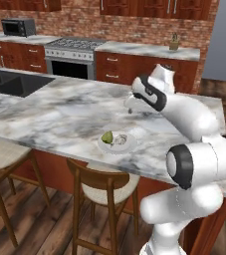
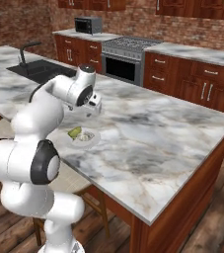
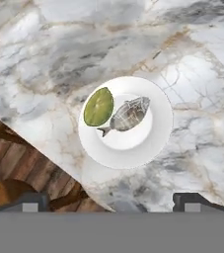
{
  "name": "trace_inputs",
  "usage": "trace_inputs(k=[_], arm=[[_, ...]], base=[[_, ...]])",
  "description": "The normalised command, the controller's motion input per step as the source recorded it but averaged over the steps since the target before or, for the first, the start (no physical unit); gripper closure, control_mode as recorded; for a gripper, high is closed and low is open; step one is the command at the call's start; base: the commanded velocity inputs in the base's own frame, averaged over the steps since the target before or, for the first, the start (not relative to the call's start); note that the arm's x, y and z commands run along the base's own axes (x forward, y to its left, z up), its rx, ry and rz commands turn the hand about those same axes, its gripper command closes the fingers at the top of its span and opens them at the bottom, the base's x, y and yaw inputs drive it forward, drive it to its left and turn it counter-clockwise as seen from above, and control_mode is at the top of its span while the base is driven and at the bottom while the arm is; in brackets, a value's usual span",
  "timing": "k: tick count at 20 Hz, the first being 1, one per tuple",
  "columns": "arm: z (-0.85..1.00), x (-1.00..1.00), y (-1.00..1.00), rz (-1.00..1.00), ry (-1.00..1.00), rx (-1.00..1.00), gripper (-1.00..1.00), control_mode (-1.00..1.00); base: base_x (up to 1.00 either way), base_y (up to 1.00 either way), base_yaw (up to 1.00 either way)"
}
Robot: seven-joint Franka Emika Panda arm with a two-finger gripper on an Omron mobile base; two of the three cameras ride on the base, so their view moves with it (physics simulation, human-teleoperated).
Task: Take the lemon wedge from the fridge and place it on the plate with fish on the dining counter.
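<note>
Your lemon (image 3: 98,106) sits on the plate (image 3: 155,141) beside the fish (image 3: 128,114) near the counter's (image 1: 59,112) stool-side edge, gripper (image 3: 112,203) spread wide above, so dipping could knock it off.

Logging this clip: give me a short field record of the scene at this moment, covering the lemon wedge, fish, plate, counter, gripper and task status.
lemon wedge: lying on the plate, beside the fish
fish: on the plate, near its middle
plate: on the dining counter, near the stool-side edge
dining counter: marbled slab, wooden stools below its edge
gripper: open, empty, above the counter, apart from the plate
task status: wedge appears placed
</note>
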Motion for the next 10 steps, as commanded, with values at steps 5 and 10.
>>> trace_inputs(k=[5,10], arm=[[0.95,-1.00,0.03,0.02,-0.52,0.00,-1.00,-1.00],[0.51,-1.00,-0.11,0.02,-0.37,0.00,-1.00,-1.00]], base=[[0.00,0.00,0.00],[0.00,0.00,0.00]])
